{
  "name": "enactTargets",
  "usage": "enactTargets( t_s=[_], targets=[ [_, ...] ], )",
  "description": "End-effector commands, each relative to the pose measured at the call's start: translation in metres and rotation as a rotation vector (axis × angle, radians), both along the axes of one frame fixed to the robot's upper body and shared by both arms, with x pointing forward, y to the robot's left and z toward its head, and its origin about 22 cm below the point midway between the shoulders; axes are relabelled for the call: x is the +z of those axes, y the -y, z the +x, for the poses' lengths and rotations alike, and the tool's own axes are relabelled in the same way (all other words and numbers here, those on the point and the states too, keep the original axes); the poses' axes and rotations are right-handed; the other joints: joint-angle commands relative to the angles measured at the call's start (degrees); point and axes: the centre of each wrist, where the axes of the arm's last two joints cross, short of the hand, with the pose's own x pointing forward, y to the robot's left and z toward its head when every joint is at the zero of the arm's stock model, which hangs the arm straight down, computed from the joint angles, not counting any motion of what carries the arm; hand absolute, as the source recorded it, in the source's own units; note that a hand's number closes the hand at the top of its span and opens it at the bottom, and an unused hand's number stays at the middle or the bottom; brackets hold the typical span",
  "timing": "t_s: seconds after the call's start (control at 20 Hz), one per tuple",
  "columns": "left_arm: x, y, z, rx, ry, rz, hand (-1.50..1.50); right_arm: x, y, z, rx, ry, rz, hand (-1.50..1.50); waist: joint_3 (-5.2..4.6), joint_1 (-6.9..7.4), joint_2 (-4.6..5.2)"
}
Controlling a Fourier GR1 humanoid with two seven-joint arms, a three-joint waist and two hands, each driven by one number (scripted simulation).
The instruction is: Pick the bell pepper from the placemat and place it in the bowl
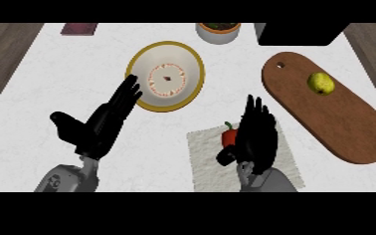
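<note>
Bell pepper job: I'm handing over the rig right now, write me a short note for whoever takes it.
Right hand: over the white placemat, covering most of the red bell pepper; whether its fingers have closed on it cannot be told.
Left hand: open, fingers straight, beside the bowl, holding nothing.
Done: right hand has reached the pepper.
Left: confirm the hold, lift, carry up-left to the gold-rimmed bowl, release inside.
</note>
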Motion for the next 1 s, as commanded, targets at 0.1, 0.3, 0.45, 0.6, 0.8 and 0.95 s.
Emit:
enactTargets(
  t_s=[0.1, 0.3, 0.45, 0.6, 0.8, 0.95],
  targets=[
    [-0.013, 0.004, -0.007, 0.008, -0.011, -0.014, 0.00, -0.002, -0.004, 0.012, -0.195, -0.221, -0.056, -1.50, 0.01, 0.36, 0.08],
    [-0.006, 0.001, 0.000, 0.002, -0.004, -0.003, 0.00, -0.014, 0.000, 0.005, -0.199, -0.295, -0.051, -1.50, 0.06, -0.24, 0.02],
    [-0.010, 0.005, -0.006, 0.001, -0.005, -0.005, 0.00, -0.008, 0.003, 0.016, -0.209, -0.293, -0.046, -1.50, 0.10, 0.20, -0.01],
    [-0.005, 0.011, -0.006, 0.002, 0.004, -0.019, 0.00, -0.021, -0.006, 0.006, -0.191, -0.291, -0.056, -1.50, 0.13, 0.35, -0.09],
    [-0.002, -0.001, 0.004, -0.003, 0.006, -0.005, 0.00, -0.024, -0.008, 0.020, -0.203, -0.286, -0.077, -1.50, 0.13, 0.58, 0.09],
    [-0.012, -0.006, 0.009, 0.000, -0.002, 0.000, 0.00, -0.030, -0.010, 0.025, -0.204, -0.302, -0.081, -1.50, 0.12, 0.48, 0.26]
  ],
)
